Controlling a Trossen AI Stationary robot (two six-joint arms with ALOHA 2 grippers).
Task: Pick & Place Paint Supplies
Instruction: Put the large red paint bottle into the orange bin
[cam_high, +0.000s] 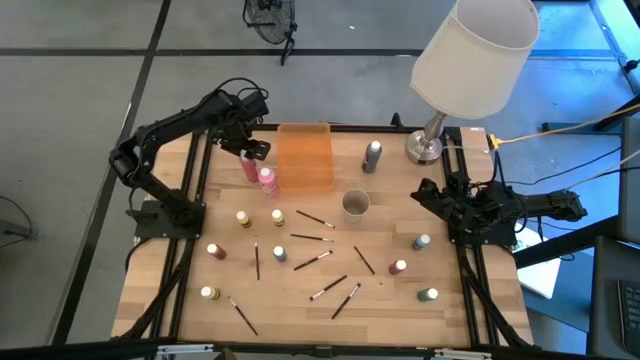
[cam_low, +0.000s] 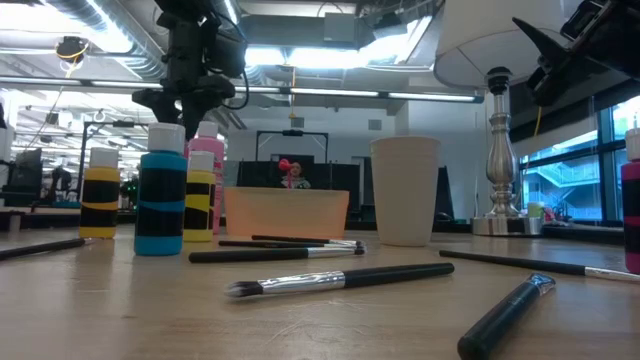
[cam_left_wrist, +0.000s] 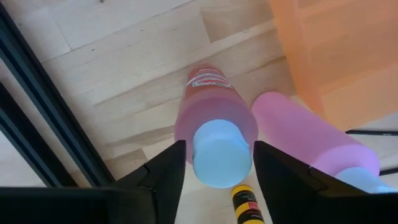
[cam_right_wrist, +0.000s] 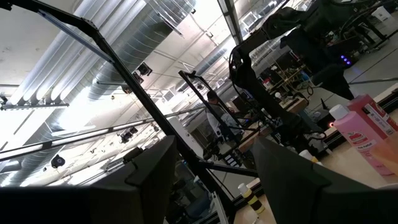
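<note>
My left gripper (cam_left_wrist: 217, 171) hangs over the table's far left and points straight down, open. One finger stands on each side of the white cap (cam_left_wrist: 221, 155) of a salmon-pink paint bottle (cam_high: 248, 165). This bottle stands upright on its base beside a brighter pink bottle (cam_left_wrist: 311, 143), next to the orange tray (cam_high: 304, 157). More small bottles (cam_high: 244, 218) (cam_high: 422, 242) and dark-handled paintbrushes (cam_high: 312, 260) (cam_low: 340, 280) are spread over the wooden table. My right gripper (cam_right_wrist: 214, 180) waits open at the right edge, tipped upward, with nothing between its fingers. My left gripper comes from above, pointing down, with a finger on either side of the pink bottle's white cap (cam_left_wrist: 199, 158). A narrow gap shows beside one finger (cam_left_wrist: 171, 171). Whether the other finger (cam_left_wrist: 267, 168) touches the cap, I cannot tell. The bottle stands upright on the table.
A round white cup (cam_high: 355, 204) stands at mid-table. A grey bottle (cam_high: 373, 155) and a lamp (cam_high: 430, 140) with a white shade are at the far right. Black frame rails (cam_left_wrist: 37, 124) run along the table's left edge near the left gripper.
</note>
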